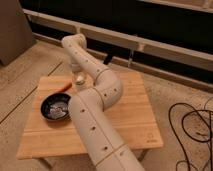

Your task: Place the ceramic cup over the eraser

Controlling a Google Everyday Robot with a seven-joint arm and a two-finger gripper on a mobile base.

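Note:
The small cream-white ceramic cup stands upright near the table's far left edge. My gripper is right above and behind it, at the end of the white arm that bends over the table, and much of it is hidden by the arm. A small orange-red object, possibly the eraser, lies on the table just left of and in front of the cup. The cup is beside this object, not over it.
A black round bowl with something grey inside sits on the left part of the wooden table. My white arm crosses the table's middle. Black cables lie on the floor to the right.

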